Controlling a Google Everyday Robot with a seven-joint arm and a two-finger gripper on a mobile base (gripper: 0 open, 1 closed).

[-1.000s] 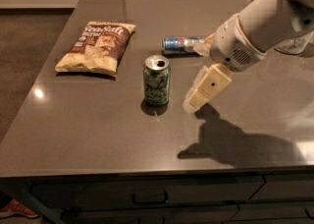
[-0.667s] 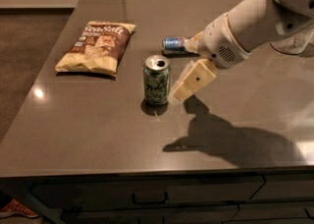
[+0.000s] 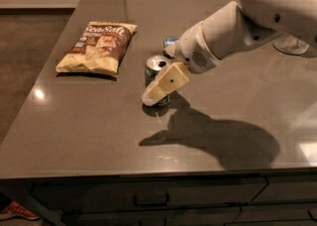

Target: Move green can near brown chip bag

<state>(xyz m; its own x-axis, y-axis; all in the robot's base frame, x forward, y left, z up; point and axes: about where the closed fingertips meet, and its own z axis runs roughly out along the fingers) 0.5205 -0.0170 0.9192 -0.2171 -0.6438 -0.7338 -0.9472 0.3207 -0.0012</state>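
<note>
— Where is the gripper (image 3: 163, 85) seen?

— It is held low over the middle of the table (image 3: 99, 136), at the end of the white arm (image 3: 233, 27) that is reached in from the far right. It is laid across the near right side of the green can (image 3: 156, 65), so that part of the can's body is hidden.

— Is anything held by it?

— Nothing is held by it. Contact with the can seems likely, but the gripper is fully opened, and the can is not grasped.

— And how is the can placed?

— It is stood upright on the table, with its silver top shown above the gripper. The chip bag (image 3: 96, 46) is laid flat to the far left of it, near but apart, with bare table between them.

— What else is seen?

— A blue can (image 3: 171, 41) is partly hidden behind the arm, just beyond the green one. A dark shadow (image 3: 213, 138) is cast on the table to the near right.
</note>
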